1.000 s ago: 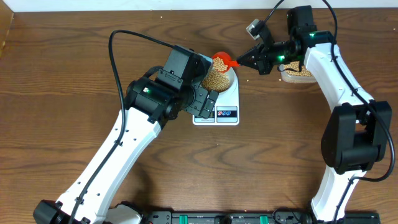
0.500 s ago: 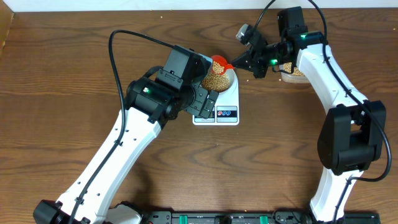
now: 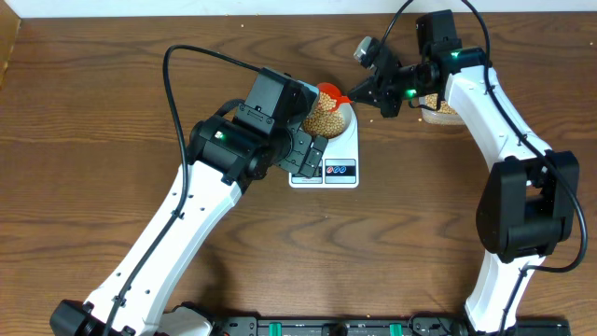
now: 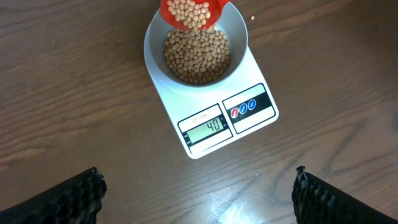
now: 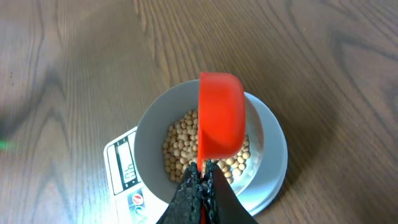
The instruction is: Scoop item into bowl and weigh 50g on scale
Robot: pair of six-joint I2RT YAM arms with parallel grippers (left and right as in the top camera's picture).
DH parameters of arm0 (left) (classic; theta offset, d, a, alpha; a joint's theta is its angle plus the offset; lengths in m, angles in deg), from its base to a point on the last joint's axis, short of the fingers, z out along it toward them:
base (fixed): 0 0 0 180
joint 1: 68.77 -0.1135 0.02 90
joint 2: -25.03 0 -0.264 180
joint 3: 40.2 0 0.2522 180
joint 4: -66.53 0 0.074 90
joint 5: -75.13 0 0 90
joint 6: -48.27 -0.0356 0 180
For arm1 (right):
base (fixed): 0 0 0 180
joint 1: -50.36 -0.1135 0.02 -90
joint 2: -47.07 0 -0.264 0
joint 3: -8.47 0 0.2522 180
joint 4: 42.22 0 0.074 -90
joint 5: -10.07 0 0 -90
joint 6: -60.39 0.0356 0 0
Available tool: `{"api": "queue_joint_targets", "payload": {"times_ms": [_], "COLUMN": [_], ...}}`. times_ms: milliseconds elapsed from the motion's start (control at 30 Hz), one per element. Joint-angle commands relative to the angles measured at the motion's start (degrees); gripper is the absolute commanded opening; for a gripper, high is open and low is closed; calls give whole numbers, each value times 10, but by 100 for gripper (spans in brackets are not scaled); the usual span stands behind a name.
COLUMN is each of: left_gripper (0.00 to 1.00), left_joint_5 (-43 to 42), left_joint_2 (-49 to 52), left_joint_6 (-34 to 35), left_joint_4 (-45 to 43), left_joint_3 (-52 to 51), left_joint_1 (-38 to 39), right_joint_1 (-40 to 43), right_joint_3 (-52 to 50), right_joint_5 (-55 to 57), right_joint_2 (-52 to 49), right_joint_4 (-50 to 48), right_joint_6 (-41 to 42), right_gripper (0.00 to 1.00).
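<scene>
Above bowl of beans on scale, red scoop in right hand

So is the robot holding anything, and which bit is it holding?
Yes. The right pincer holds the red scoop by its handle, tipped over the bowl. The left pincer is open and holds nothing.

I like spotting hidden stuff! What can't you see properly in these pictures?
Overhead: the left arm covers the display of the scale; the right arm hides most of the tub.
Left wrist: the top edge cuts off the red scoop.
Right wrist: the right gripper hides the scoop's handle; the display's digits are too small.
</scene>
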Motion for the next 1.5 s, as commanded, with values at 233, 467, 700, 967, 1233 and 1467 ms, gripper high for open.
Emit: {"api": "queue_joint_targets", "payload": {"times_ms": [233, 467, 700, 967, 1233, 1467], "left_gripper": [98, 98, 98, 98, 98, 98], "left_joint_5": [-1, -1, -1, -1, -1, -1], "left_joint_2": [4, 4, 4, 4, 4, 4], "left_joint_6": [-6, -6, -6, -6, -6, -6], "left_joint_4": [2, 2, 2, 2, 2, 2], "left_joint_3": [-6, -6, -6, -6, -6, -6], "left_joint_1": [-1, -1, -1, -1, -1, -1], "right_joint_1": [-4, -4, -4, -4, -4, -4], "right_joint_3": [1, 1, 1, 1, 1, 1], "right_joint_5": [-6, -6, -18, -28, -28, -28], "right_joint_2": [-3, -3, -3, -3, -3, -3], "right_joint_4": [-1, -1, 0, 2, 2, 1], "right_joint_6": [-20, -43, -42, -27, -27, -28], "right_gripper": [1, 1, 1, 1, 1, 1]}}
